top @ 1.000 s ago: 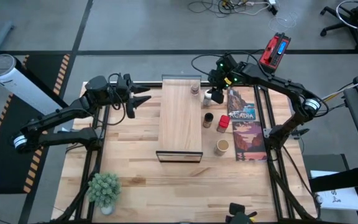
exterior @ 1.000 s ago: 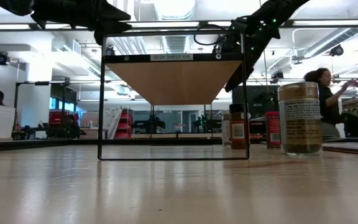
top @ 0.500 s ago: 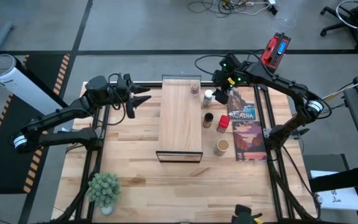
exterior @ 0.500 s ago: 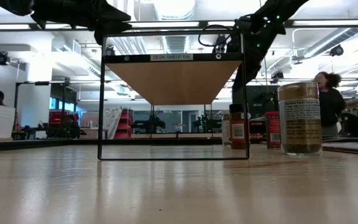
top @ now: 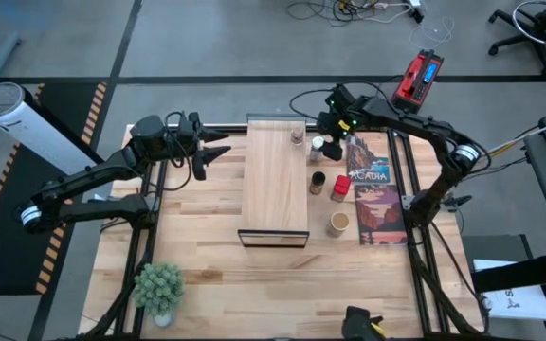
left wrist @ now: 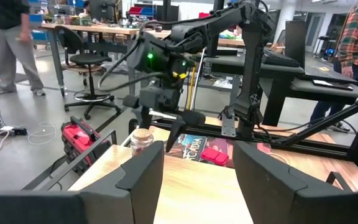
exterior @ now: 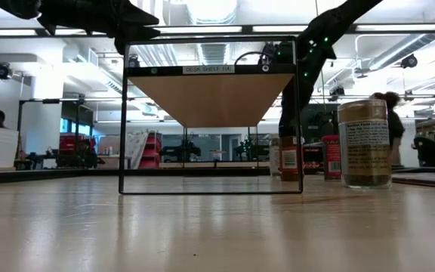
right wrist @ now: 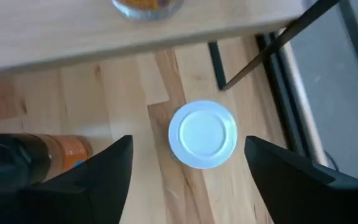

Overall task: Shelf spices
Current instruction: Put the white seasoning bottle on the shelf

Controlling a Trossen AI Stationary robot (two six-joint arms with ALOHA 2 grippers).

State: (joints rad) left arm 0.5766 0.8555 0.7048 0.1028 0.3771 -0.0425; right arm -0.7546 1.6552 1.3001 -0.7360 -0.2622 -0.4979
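High view, right tool splayed over white-capped jar

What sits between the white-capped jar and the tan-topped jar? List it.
In the high view, the black-lidded jar and the red tin stand between the white-capped jar and the tan-topped jar, all on the table beside the shelf.

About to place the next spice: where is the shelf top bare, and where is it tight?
The shelf is bare except for one small jar at its far right corner. The crowded strip lies between the shelf and the game box, holding the white-capped jar, dark jar, red tin and tan-topped jar.
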